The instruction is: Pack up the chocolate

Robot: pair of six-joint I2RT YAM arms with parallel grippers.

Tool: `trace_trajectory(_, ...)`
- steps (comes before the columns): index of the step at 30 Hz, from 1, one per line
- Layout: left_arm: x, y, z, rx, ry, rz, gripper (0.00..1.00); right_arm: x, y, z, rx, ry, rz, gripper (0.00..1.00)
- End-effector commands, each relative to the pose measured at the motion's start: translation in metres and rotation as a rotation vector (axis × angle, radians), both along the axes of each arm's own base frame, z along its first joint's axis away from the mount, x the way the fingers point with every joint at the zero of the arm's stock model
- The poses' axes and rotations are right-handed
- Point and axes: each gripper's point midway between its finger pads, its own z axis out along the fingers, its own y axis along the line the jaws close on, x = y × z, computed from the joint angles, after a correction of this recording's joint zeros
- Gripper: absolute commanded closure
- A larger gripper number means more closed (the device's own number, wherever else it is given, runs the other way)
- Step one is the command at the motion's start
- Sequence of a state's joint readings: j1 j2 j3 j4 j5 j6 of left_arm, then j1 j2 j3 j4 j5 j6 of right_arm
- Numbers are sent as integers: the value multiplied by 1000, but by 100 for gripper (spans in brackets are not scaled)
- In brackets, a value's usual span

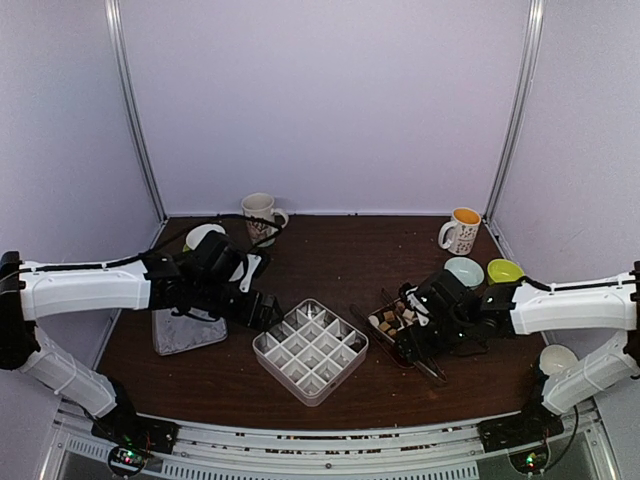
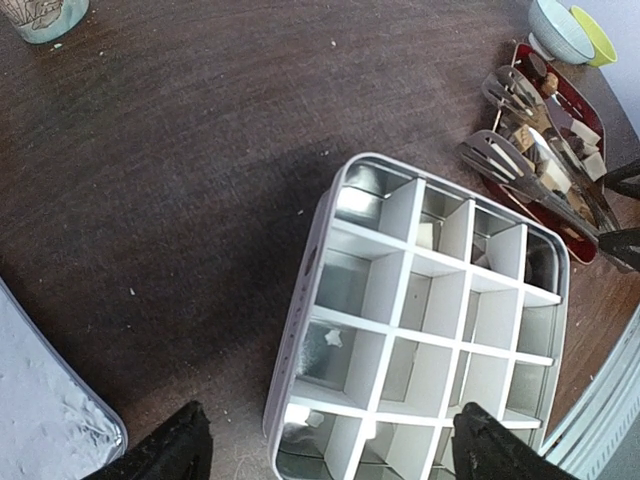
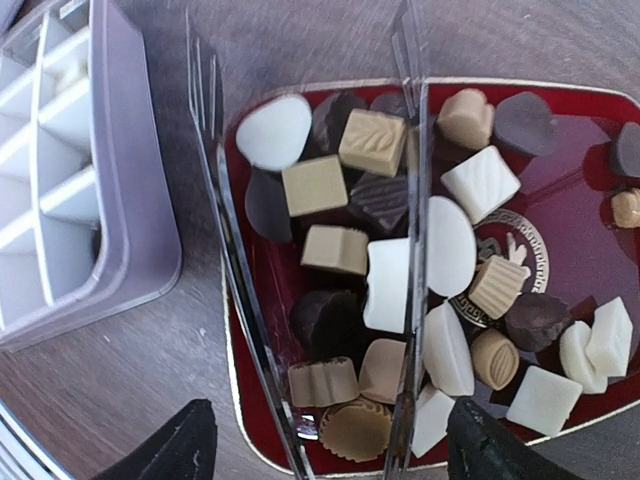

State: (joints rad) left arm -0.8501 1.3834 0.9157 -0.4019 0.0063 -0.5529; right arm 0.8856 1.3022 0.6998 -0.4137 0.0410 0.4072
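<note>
The chocolate (image 3: 340,248), several dark, tan and white pieces, lies in a red tray (image 3: 560,190), also seen in the top view as the red tray (image 1: 394,322). Metal tongs (image 3: 232,270) rest across the tray with their arms spread over the pieces. My right gripper (image 3: 330,452) hovers over the tray's near end, open, its fingers outside both tong arms and holding nothing. A white divided box (image 2: 430,300) sits mid-table, with a pale piece (image 2: 427,236) in one cell. My left gripper (image 2: 330,455) hangs open by the box's back-left side, empty.
A patterned mug (image 1: 260,213) and an orange-lined mug (image 1: 461,230) stand at the back. A pale blue bowl (image 1: 464,270), a green bowl (image 1: 504,270) and a white bowl (image 1: 557,358) sit on the right. A grey flat lid (image 1: 187,332) lies under the left arm.
</note>
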Motion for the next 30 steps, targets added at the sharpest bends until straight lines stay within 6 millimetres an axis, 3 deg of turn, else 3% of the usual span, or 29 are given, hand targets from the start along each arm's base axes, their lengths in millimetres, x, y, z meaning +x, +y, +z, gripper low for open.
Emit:
trace_trajectory(1, 4, -2, 1, -24, -18, 17, 14, -2, 3, -15, -43, 43, 42, 24)
trace_trajectory(7, 2, -3, -6, -8, -5, 0, 14, 1, 0, -28, -102, 55, 34, 26)
trace_trajectory(12, -4, 2, -16, 34, 1, -41, 16, 6, -1, -24, -114, 35, 27, 54)
trace_trajectory(15, -13, 4, -24, 61, 15, -96, 19, 8, 2, -16, -92, 17, 30, 62)
trace_trajectory(21, -20, 10, -43, 133, 33, -140, 22, 10, 3, 10, -36, -37, 29, 63)
trace_trajectory(25, -13, 17, -54, 187, 58, -89, 38, 5, -2, 24, -19, -45, 30, 63)
trace_trajectory(30, -11, 9, -59, 182, 85, -93, 47, -6, -13, 39, 7, -51, 21, 63)
